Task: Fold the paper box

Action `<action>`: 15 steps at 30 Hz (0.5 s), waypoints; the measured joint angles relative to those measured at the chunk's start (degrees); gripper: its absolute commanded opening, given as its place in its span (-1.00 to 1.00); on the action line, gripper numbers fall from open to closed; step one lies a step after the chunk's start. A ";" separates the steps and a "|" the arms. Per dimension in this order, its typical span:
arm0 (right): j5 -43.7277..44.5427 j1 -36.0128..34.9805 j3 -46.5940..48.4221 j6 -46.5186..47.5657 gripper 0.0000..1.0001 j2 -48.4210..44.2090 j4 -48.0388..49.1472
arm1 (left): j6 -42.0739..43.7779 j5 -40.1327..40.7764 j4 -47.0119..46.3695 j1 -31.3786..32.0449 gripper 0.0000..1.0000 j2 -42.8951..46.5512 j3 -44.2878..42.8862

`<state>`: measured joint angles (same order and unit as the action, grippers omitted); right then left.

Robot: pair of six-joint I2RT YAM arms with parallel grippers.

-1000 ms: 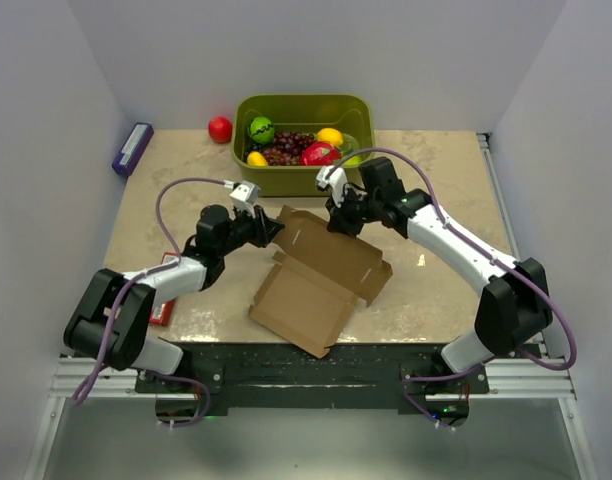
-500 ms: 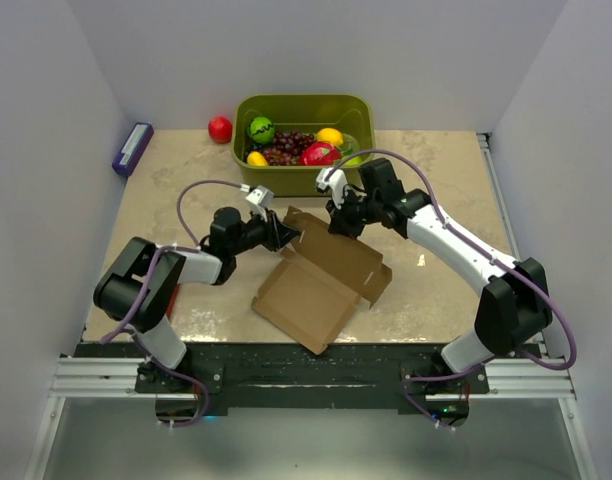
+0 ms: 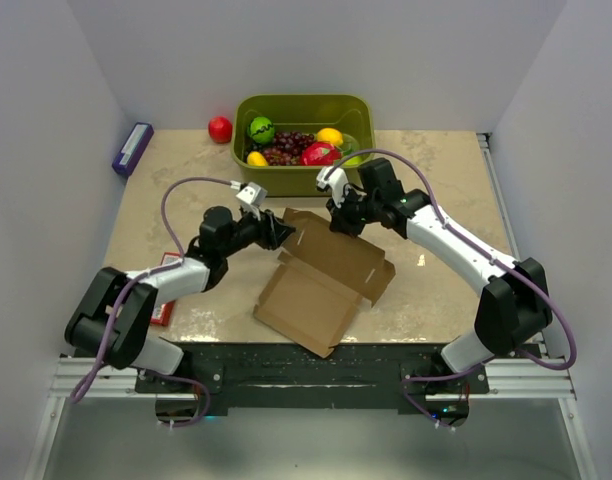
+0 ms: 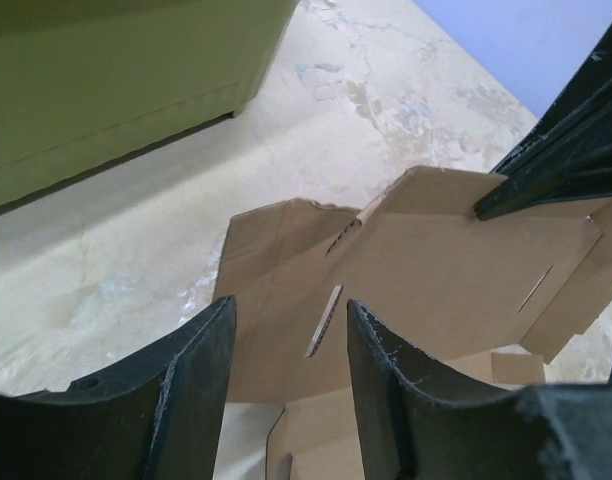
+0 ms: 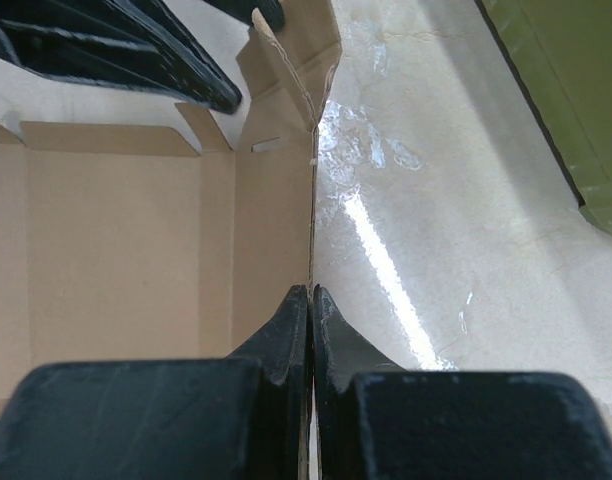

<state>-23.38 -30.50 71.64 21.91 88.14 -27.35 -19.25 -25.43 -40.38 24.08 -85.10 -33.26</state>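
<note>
The brown paper box [image 3: 321, 278] lies partly unfolded in the middle of the table, its far panel raised. It also shows in the left wrist view [image 4: 436, 270] and the right wrist view [image 5: 136, 230]. My right gripper [image 3: 338, 222] is shut on the raised panel's far edge, which runs between its fingertips [image 5: 311, 292]. My left gripper [image 3: 279, 234] is open at the box's left flap; its fingers [image 4: 201, 350] stand apart with a slotted flap [image 4: 326, 320] showing between them, untouched.
An olive-green tub [image 3: 304, 140] of fruit stands at the back, close behind both grippers. A red ball [image 3: 220, 129] lies left of it. A purple pack [image 3: 132, 148] lies at the far left edge. A red pack [image 3: 164, 290] lies under the left arm.
The left arm swung out and back; its gripper pushed toward the box flap, then drew back slightly. The right gripper has kept hold of the raised panel without moving.
</note>
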 measured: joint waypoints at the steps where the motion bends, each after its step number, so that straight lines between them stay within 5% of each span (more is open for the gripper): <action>1: 0.11 -0.02 -0.02 -0.02 -1.00 0.00 -0.02 | 0.42 0.96 0.92 0.07 0.06 1.46 0.57; 11: 1.20 -0.24 -0.63 -0.24 -1.00 0.00 0.11 | -0.72 7.61 9.46 2.43 0.06 5.31 8.02; 15: 1.42 -0.24 -0.63 -0.33 -1.00 0.00 0.17 | -1.31 8.24 10.08 3.21 -0.13 5.27 8.72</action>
<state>-21.96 -30.74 71.00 21.58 88.14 -27.18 -20.56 -17.19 -30.30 27.29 -79.83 -24.53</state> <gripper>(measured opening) 0.014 0.505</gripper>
